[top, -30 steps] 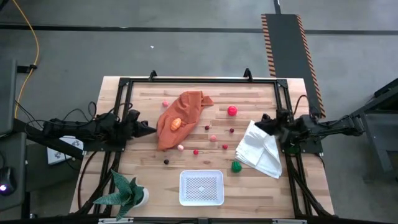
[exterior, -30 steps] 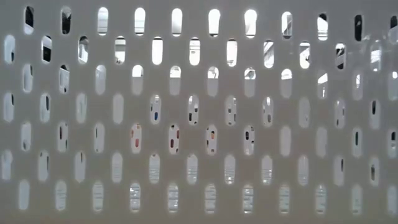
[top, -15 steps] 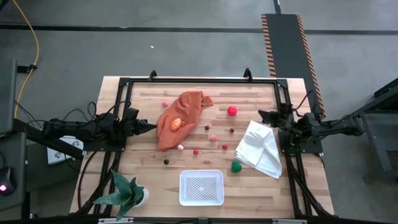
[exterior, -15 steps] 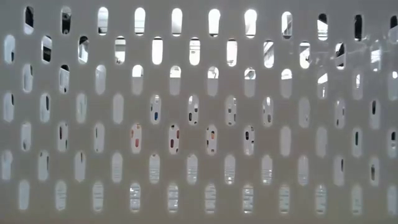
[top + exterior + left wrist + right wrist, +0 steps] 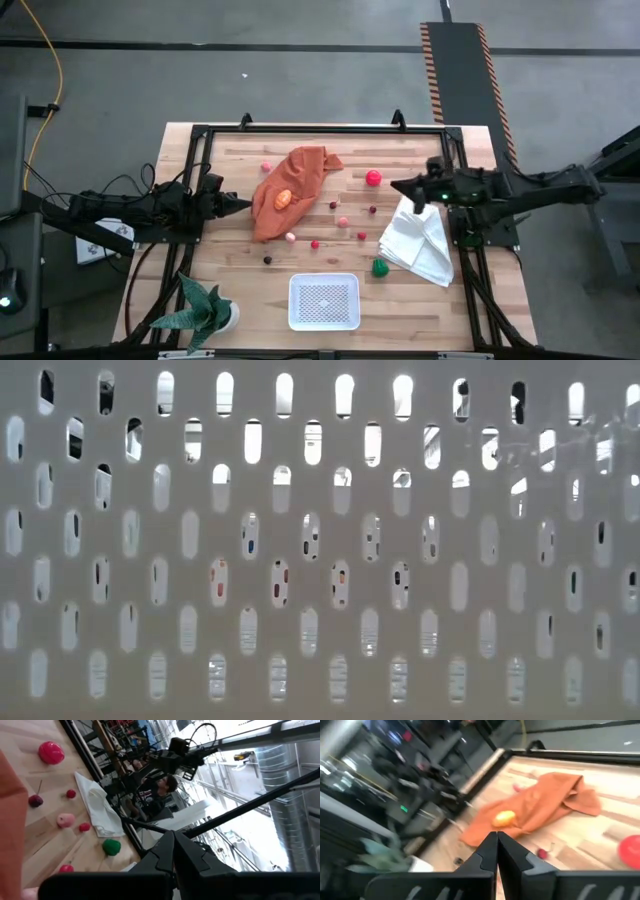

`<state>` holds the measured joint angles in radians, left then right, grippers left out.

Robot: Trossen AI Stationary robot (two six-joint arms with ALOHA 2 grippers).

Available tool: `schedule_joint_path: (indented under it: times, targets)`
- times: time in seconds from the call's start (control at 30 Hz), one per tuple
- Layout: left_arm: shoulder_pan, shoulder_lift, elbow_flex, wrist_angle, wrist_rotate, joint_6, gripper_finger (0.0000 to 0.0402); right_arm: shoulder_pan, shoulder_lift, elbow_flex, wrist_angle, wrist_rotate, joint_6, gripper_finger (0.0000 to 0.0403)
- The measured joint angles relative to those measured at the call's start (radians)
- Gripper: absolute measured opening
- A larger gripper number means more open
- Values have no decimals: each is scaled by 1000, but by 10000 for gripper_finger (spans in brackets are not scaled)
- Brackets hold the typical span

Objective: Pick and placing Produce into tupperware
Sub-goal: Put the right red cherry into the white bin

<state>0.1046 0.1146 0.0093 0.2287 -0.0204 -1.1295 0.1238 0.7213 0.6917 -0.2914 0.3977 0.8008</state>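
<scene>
Two grippers, both pinched shut, nothing held. Right gripper [image 5: 397, 186] sits out over the table, just off the top corner of the crumpled white cloth [image 5: 420, 238], tip pointing toward table centre; its own wrist view shows the dark fingers [image 5: 496, 851] pressed together. Left gripper [image 5: 243, 208] waits at the left edge of the wooden slatted table [image 5: 400, 290], tip just beside the rumpled orange cloth [image 5: 290, 185].

Nearest pc to the right gripper: round bright-red toy fruit [image 5: 373, 178], just beside the tip. Other produce is scattered mid-table: small pink piece [image 5: 343, 222], small red berries [image 5: 314, 243], dark berry [image 5: 268, 259], green toy vegetable [image 5: 380, 267] touching the white cloth's lower edge, orange piece [image 5: 284, 198] lying on the orange cloth. White rectangular plastic tupperware with perforated floor [image 5: 324, 301] is at the near edge, centre, w/ no produce in it.

Judgement: task barely begun; step in hand is approach for the first pick.

- Jaws must open before descent.
- Come straight down, straddle the fruit; round pcs will roll if nudged.
- Stay clear of the white cloth's corner.
- Low view is blocked by the container's slotted wall, so use the high view for checks.
</scene>
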Motion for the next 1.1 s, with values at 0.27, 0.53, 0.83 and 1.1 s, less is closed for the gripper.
schedule_joint_path:
  times: [0.27, 0.53, 0.83, 1.1]
  targets:
    - [0, 0, 0, -21, 1, 7, 1, 0, 325, 263, -214, 1, -134, 0]
    - [0, 0, 0, -53, 9, 6, 1, -43, 555, 513, -500, 49, -61, 0]
    - [0, 0, 0, -72, 17, 6, 1, -113, 703, 663, -697, 9, -15, 0]
    - [0, 0, 0, -75, 66, 6, 1, -147, 733, 668, -805, -80, 21, 49]
